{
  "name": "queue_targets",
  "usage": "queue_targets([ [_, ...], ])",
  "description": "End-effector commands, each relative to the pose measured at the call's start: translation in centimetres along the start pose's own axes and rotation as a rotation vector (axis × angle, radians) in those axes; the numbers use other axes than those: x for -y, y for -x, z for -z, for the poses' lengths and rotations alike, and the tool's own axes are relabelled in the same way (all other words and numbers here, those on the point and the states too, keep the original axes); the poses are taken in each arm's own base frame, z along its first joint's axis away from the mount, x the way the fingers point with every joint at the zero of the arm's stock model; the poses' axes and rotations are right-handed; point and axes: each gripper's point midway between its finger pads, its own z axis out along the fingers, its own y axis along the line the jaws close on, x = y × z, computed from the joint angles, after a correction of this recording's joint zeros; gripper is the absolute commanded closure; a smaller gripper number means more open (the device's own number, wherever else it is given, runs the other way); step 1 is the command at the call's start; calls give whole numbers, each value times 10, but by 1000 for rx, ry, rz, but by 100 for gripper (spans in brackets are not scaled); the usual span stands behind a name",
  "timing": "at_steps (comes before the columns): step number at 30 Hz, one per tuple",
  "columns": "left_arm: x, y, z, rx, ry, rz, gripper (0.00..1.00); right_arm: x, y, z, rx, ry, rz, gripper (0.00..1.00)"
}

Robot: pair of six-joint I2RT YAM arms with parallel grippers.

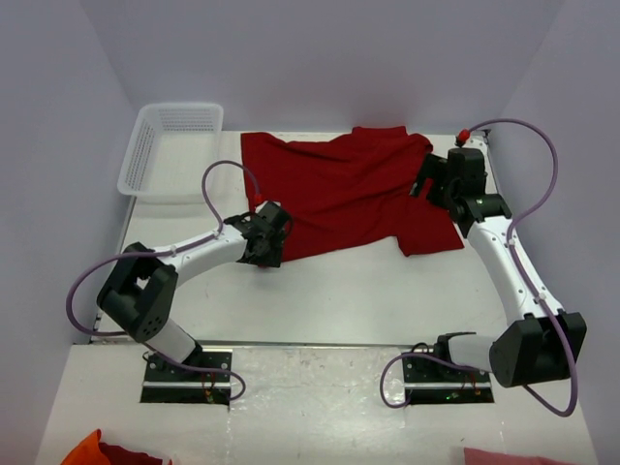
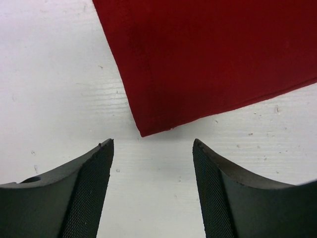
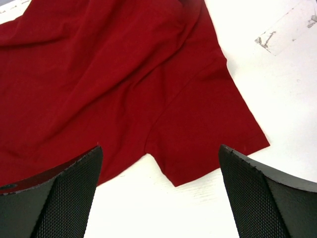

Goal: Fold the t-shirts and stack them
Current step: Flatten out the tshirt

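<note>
- Top view: a plain dark red short-sleeved cloth t-shirt (image 1: 349,194) lies spread, somewhat rumpled, on the far half of the white table (image 1: 368,291). Its long axis runs left to right, with the straight hem end toward the white plastic mesh basket (image 1: 170,145) at the far left corner and one sleeve jutting toward the near right. The left gripper (image 1: 266,237) is at the shirt's near-left corner; the right gripper (image 1: 431,179) is over its right edge.
- Left wrist view: the left gripper (image 2: 152,144) has its jaws spread wide and holds nothing. The t-shirt (image 2: 213,59) fills the upper right, and its hem corner points down at the gap, just ahead of the fingertips and not between them.
- Right wrist view: the right gripper (image 3: 159,147) also stands wide apart and empty. The t-shirt (image 3: 114,74) lies ahead of it, its sleeve pointing into the space between the fingers – whether they touch the cloth I cannot tell.
</note>
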Motion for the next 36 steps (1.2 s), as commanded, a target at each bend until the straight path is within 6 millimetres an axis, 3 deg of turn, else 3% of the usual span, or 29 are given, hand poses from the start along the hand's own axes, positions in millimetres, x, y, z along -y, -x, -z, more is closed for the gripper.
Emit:
queue_targets([
  [1,14,7,0,25,-68,25,34,-10,17,12,68,51,-14,1],
  [14,17,2,-23,-21,-44,-2,39,-8,21,18,95,53,-11,1],
  [19,9,2,-27,-26,-31,14,50,-8,18,14,88,53,-11,1],
  [29,-15,-4,-31,-38,4,47,56,-8,19,13,88,53,-15,1],
  [36,-12,-5,-33,-38,-17,49,71,-10,14,10,72,61,-16,1],
])
